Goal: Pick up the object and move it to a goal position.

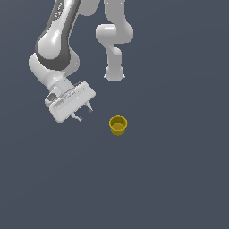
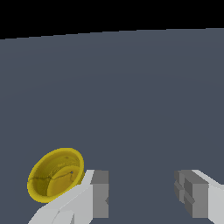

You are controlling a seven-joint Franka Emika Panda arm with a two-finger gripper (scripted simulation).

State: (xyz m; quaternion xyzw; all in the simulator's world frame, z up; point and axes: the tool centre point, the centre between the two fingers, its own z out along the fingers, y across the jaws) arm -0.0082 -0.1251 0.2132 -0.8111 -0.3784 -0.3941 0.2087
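Just outside the spread jaws stands the yellow cup [image 1: 118, 125], untouched.

**Arm bent low, hand spread wide and holding nothing**

The white-and-grey arm enters the exterior view from 12 o'clock, folds through a bulky elbow at about 10 o'clock, and angles its wrist down toward 4 o'clock. The hand [image 1: 82, 113] is tilted, its flat white body facing 5 o'clock, with two short fingers [image 1: 90, 108] poking out. In the wrist view the two grey pads [image 2: 100, 194] stand well apart, with a wide gap and nothing between them.
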